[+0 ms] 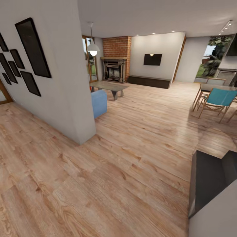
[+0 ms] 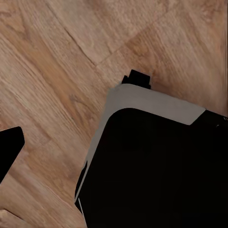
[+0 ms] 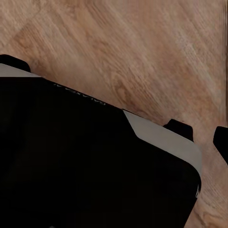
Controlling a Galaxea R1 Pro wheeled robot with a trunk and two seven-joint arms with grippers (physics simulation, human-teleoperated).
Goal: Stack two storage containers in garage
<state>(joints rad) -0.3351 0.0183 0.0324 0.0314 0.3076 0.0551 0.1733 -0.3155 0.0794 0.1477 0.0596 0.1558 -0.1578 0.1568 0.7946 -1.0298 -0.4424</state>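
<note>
Head view: light wood-plank floor [image 1: 125, 171] closest, a dark grey cabinet edge [image 1: 210, 181] at the right. Next a white partition wall [image 1: 62, 82] with black frames [image 1: 33, 47], blue sofa [image 1: 98, 102] end just behind it. Farther in the living room, a low table [image 1: 108, 87] with a small orange-red bit [image 1: 90, 88] beside it, maybe a storage container, can't confirm. Brick fireplace [image 1: 115, 59] and wall TV [image 1: 152, 59] at the back. Wrist views: robot base over planks; whether either pincer is open or closed, can't tell.
</note>
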